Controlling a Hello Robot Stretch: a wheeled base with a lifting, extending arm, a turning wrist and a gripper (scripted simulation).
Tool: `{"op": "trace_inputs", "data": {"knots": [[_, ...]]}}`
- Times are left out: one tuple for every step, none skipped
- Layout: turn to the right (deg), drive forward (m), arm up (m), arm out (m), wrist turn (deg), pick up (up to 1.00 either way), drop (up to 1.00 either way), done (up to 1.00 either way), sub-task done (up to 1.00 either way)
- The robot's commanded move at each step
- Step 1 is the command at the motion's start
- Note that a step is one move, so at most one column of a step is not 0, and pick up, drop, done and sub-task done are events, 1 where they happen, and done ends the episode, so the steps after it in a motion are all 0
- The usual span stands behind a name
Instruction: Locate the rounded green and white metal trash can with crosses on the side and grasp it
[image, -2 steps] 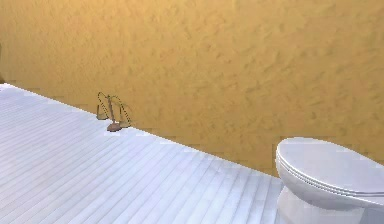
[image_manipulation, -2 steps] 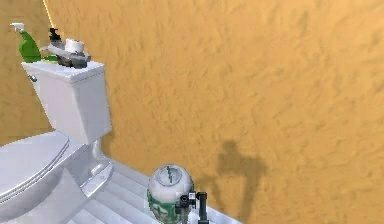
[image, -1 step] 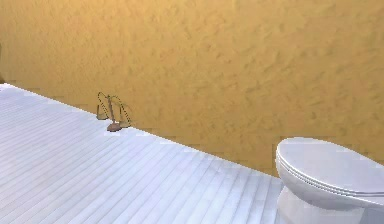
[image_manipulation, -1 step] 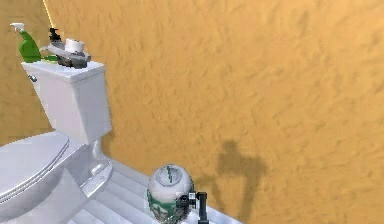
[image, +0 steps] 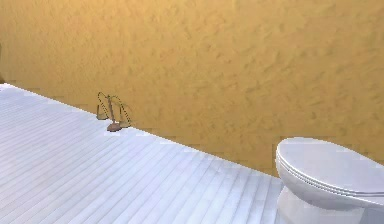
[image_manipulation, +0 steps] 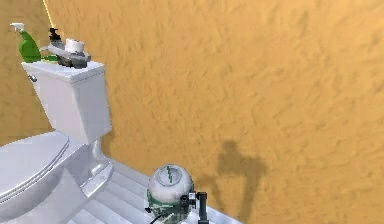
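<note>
A rounded white and green trash can stands on the pale floor near the orange wall, low in the arm side view just left of the middle. Dark marks run around its lower band. Right beside it, at the bottom edge, is the gripper, a small dark shape touching or overlapping the can's right side in the picture. I cannot tell whether it holds anything, since the can stands on the floor right at it.
A white toilet fills the arm side view's left, with a green spray bottle and a grey item on its tank. Its bowl shows at the forward view's bottom right. A small wire object lies against the orange wall.
</note>
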Motion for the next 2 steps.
{"op": "trace_inputs", "data": {"knots": [[0.0, 0.0, 0.0, 0.0, 45.0, 0.0, 0.0, 0.0, 0.0], [0.0, 0.0, 0.0, 0.0, 18.0, 0.0, 0.0, 0.0, 0.0]]}}
